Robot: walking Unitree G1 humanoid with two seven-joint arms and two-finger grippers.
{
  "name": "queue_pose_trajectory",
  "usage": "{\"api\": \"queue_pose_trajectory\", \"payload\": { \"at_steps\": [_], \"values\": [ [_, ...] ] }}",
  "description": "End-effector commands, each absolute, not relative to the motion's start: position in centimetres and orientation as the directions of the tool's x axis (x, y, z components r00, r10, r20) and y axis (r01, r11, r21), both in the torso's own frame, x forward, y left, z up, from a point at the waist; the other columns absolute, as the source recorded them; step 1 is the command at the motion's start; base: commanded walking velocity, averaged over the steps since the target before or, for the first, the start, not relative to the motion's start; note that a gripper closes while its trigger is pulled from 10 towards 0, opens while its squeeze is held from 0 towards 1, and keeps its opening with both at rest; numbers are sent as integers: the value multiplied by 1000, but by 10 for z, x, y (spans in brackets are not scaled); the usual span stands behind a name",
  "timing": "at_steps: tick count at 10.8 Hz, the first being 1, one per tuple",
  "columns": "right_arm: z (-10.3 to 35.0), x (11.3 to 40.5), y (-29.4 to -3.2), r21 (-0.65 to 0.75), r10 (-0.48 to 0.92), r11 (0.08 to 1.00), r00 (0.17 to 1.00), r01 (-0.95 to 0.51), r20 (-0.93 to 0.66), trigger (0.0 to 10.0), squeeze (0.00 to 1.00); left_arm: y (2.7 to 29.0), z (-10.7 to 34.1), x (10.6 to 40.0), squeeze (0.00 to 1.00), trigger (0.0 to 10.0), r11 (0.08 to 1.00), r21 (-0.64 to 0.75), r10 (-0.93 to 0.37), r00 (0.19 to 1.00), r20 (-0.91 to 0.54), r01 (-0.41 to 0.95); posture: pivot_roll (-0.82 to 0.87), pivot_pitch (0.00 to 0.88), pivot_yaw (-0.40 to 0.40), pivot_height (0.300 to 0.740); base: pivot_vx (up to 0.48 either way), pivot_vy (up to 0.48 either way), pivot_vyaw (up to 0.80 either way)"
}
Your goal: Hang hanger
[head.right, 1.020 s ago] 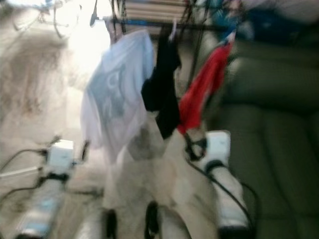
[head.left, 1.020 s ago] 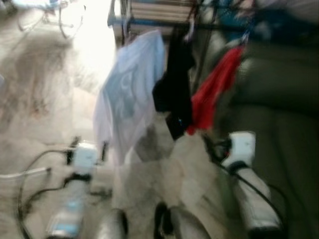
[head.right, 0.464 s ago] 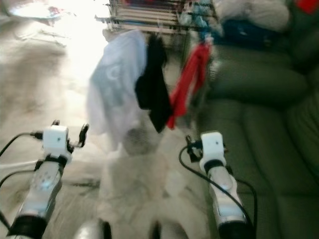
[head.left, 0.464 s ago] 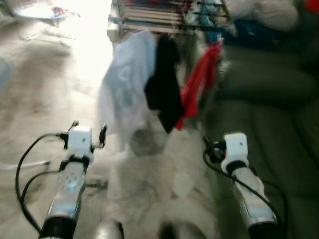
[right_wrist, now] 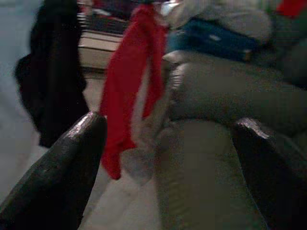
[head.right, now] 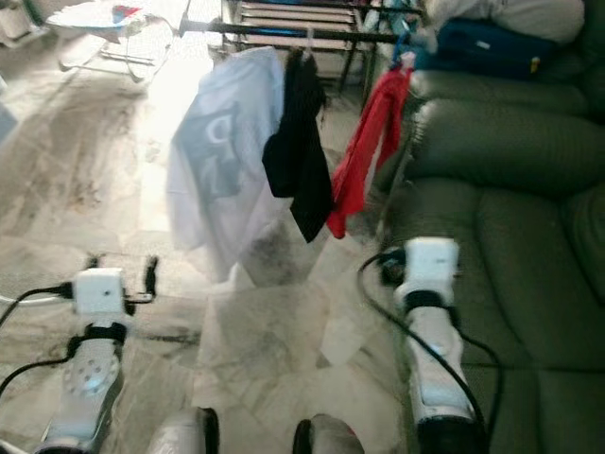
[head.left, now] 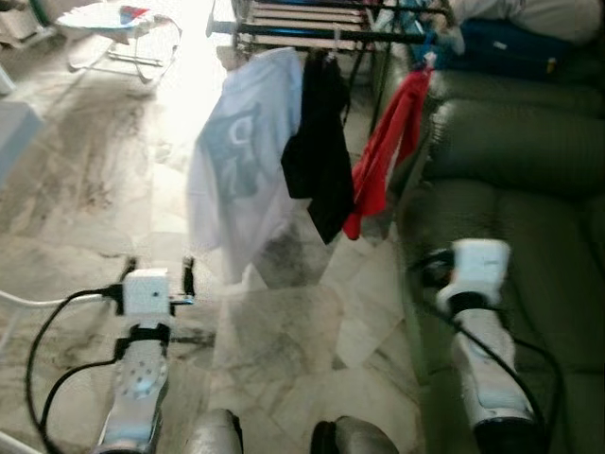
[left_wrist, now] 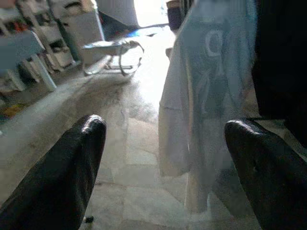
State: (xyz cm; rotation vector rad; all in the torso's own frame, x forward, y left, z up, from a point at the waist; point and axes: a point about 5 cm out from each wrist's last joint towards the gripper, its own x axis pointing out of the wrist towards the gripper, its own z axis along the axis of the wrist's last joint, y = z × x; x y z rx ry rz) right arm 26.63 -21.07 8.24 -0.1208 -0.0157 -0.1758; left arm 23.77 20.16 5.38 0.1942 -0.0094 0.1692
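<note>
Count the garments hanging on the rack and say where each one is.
3. A white shirt hangs on the robot's left, a black garment in the middle, and a red one on the right, nearest the sofa. More may be hidden further back on the rack.

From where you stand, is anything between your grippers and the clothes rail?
Nothing visible blocks the way. Bare marble floor lies between the open left gripper and the rail, where the white shirt, black garment and red garment hang. The sofa flanks the right gripper.
</note>
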Motion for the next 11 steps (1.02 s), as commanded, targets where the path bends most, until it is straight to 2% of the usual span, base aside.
{"api": "queue_pose_trajectory", "payload": {
  "at_steps": [1, 2, 5, 6, 8, 11],
  "values": [
    [78, 258, -215, -110, -184, 977, 983, 183, 8, 10000, 0, 206, 55, 233, 0, 10000, 961, 211, 176, 984, 24, -177, -15, 97, -43, 740, 0, 0, 0],
    [69, 244, -221, -118, -167, 980, 986, 163, -22, 10000, 0, 210, 54, 230, 0, 10000, 959, 223, 175, 984, 17, -175, -15, 99, -44, 740, 0, 0, 0],
    [65, 244, -226, -107, -176, 979, 984, 170, -42, 10000, 0, 210, 62, 237, 0, 10000, 967, 204, 149, 988, 33, -153, -27, 108, -46, 740, 0, 0, 0],
    [66, 246, -222, -104, -163, 982, 986, 159, -40, 10000, 0, 209, 63, 239, 0, 10000, 969, 206, 132, 991, 38, -137, -26, 111, -46, 740, 266, 0, 0],
    [67, 252, -215, -76, -143, 987, 989, 140, -40, 10000, 0, 209, 66, 240, 0, 10000, 971, 203, 117, 992, 42, -123, -19, 118, -39, 740, 442, 0, -706],
    [66, 255, -209, -52, -150, 988, 988, 148, -32, 10000, 0, 209, 68, 242, 0, 10000, 973, 211, 87, 996, 35, -92, -11, 129, 3, 740, 451, 0, 0]
  ]
}}
